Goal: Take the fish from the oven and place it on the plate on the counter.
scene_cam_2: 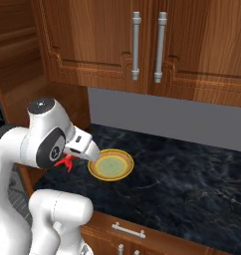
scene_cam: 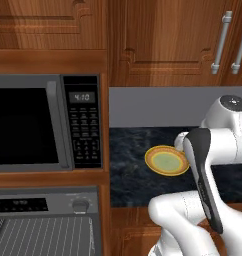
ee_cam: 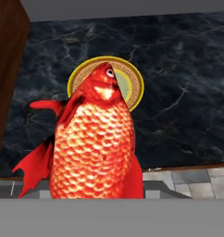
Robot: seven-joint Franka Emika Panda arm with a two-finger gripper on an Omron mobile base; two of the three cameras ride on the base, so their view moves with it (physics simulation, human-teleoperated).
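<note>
Transfer step. The pincer (scene_cam_2: 67, 162), at centre left of the right base view, holds the fish (ee_cam: 93, 143) in the air, near the plate (scene_cam_2: 111, 165) on the counter (scene_cam_2: 182, 184). Next move, by judgement: carry it over the plate, lower, release.

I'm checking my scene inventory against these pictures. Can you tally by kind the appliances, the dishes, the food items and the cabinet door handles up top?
Appliances: 2, the microwave and the oven
Dishes: 1, the plate
Food items: 1, the fish
Upper cabinet handles: 2, a pair of bar handles
Total: 6
</note>
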